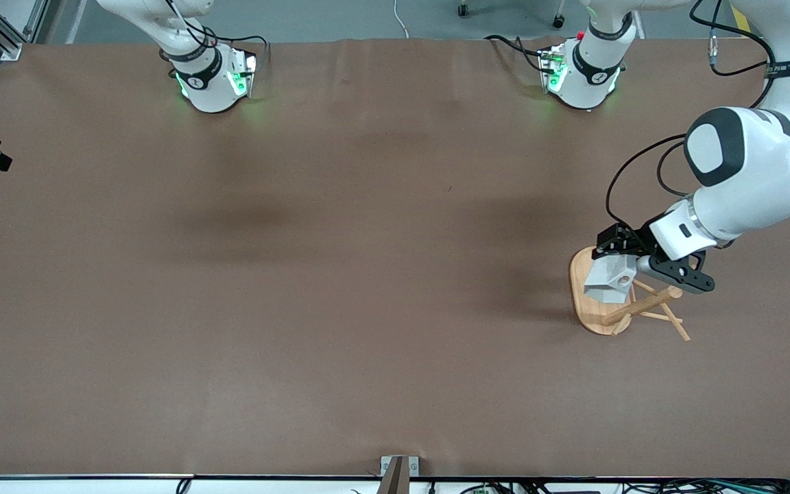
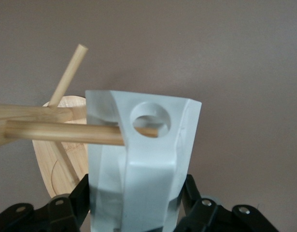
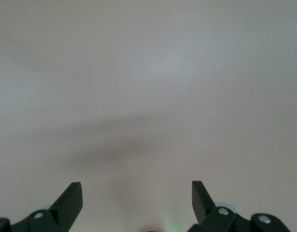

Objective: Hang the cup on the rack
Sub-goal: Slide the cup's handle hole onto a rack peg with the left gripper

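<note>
My left gripper [image 1: 625, 261] is shut on the white faceted cup [image 1: 607, 281] and holds it over the bamboo rack [image 1: 583, 305] at the left arm's end of the table. In the left wrist view the black fingers [image 2: 78, 193] clamp the cup [image 2: 143, 169] on both sides. A rack peg [image 2: 66, 133] runs across the cup's wall, and its tip shows inside the round hole of the handle tab [image 2: 150, 121]. The rack's oval base [image 2: 56, 159] lies below. My right gripper [image 3: 137, 193] is open and empty over bare table; its fingers show at the far left edge of the front view.
The brown table cover [image 1: 340, 274] is bare apart from the rack. Other pegs [image 1: 673, 322] stick out from the rack's post toward the front camera. The arm bases [image 1: 210, 75] stand along the table's edge farthest from the front camera.
</note>
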Robot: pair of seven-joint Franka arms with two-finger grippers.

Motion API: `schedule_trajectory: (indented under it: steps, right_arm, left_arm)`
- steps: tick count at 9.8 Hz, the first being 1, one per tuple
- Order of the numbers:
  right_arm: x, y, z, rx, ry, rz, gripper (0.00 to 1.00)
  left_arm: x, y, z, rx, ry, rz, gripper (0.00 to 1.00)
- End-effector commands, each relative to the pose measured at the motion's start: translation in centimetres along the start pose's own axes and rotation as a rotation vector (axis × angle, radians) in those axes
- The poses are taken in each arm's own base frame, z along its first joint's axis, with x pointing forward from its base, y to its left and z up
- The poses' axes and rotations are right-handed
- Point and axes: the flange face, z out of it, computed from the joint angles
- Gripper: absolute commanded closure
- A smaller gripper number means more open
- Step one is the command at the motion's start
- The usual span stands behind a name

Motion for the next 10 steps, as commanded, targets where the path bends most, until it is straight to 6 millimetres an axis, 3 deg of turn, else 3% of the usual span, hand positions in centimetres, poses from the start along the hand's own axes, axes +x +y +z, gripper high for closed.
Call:
schedule_trajectory:
  steps: [1,5,8,9,10]
  right_arm:
    - [-0.2,0.2,-0.1,-0.010,-0.005,-0.002,0.00]
    - [-0.2,0.2,-0.1,-0.010,-0.006,-0.002,0.00]
    - [-0.2,0.2,-0.1,-0.008,-0.005,-0.003,0.00]
    - [-0.2,0.2,-0.1,-0.008,-0.006,-0.003,0.00]
    - [-0.2,0.2,-0.1,-0.008,-0.006,-0.003,0.00]
  left_arm:
    - [0.2,-0.7,0.7,-0.013,0.007,0.002,0.99]
    - [0.3,-1.4,0.7,-0.050,0.028,-0.039,0.99]
    - [0.2,-2.1,1.6,-0.052,0.013,-0.045,0.91]
    - [0.1,-2.2,1.9,-0.054,0.007,-0.047,0.84]
    - [0.0,-2.4,2.3,-0.055,0.002,-0.049,0.59]
